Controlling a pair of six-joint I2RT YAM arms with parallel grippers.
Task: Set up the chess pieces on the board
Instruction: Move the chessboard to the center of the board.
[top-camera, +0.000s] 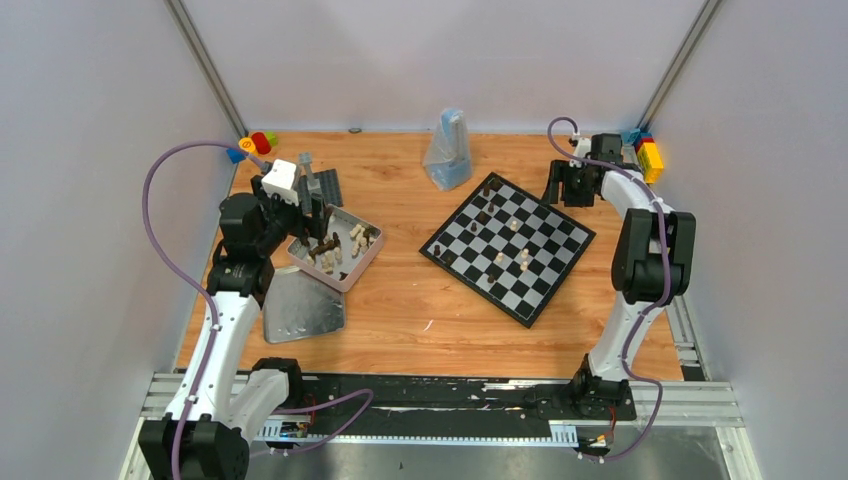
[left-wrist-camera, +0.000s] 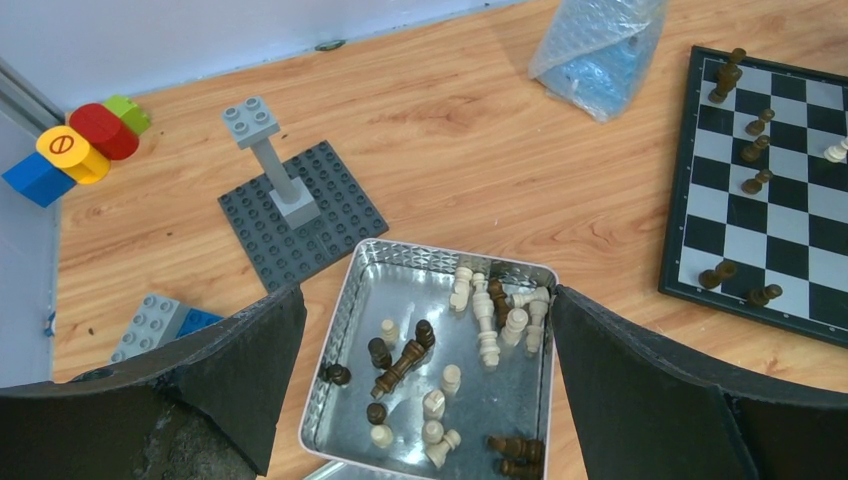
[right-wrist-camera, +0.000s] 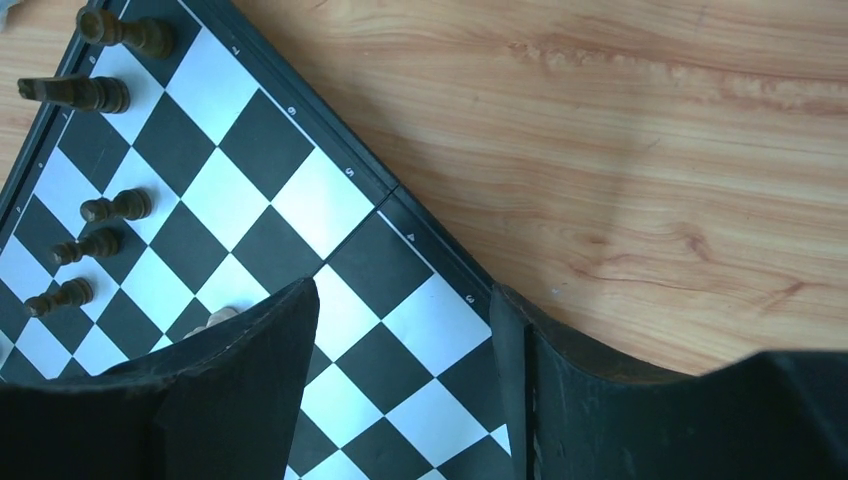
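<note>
The chessboard (top-camera: 507, 248) lies turned at an angle on the right half of the table. Several dark pieces (top-camera: 490, 190) stand along its far-left edge and a few cream pieces (top-camera: 520, 258) stand near its middle. My left gripper (left-wrist-camera: 427, 300) is open and empty above the silver tin (left-wrist-camera: 340, 330). The tin holds several loose cream pieces (left-wrist-camera: 487, 320) and dark pieces (left-wrist-camera: 400, 368). My right gripper (right-wrist-camera: 402, 295) is open and empty over the board's (right-wrist-camera: 250, 150) far-right edge. Dark pieces (right-wrist-camera: 115, 207) stand to its left, and a cream piece (right-wrist-camera: 222, 316) is partly hidden behind a finger.
The tin's lid (top-camera: 303, 305) lies in front of the tin. A dark studded plate with a grey brick post (left-wrist-camera: 300, 210) stands behind the tin. A plastic bag (top-camera: 447, 150) sits at the back. Coloured bricks sit in the far-left corner (top-camera: 255, 142) and the far-right corner (top-camera: 648, 155).
</note>
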